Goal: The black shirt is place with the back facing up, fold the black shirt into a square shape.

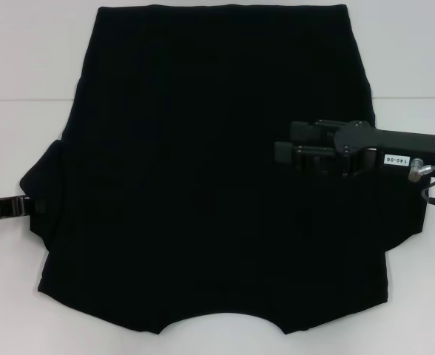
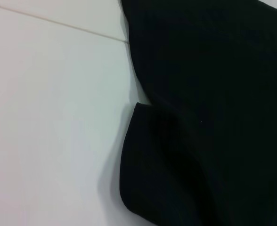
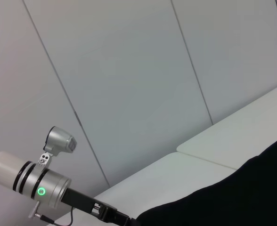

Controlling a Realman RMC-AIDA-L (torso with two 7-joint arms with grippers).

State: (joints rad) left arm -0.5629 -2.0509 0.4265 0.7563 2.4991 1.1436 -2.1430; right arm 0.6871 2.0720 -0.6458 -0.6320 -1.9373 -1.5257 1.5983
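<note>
The black shirt (image 1: 203, 185) lies spread flat on the white table (image 1: 25, 66), plain side up, with the neck opening toward the near edge. My right gripper (image 1: 282, 142) hovers over the shirt's right half, pointing left, open and empty. My left gripper (image 1: 24, 207) is at the tip of the shirt's left sleeve (image 1: 44, 185), low at the table. The left wrist view shows that sleeve (image 2: 148, 165) and the shirt's side edge (image 2: 214, 94). The right wrist view shows the shirt (image 3: 232, 197) and, farther off, the left gripper (image 3: 122, 219) at its edge.
White table surface surrounds the shirt, with a seam line (image 2: 58, 22) running to the left of it. A pale panelled wall (image 3: 129, 84) stands beyond the table. The shirt's right sleeve (image 1: 410, 214) reaches close to the right arm.
</note>
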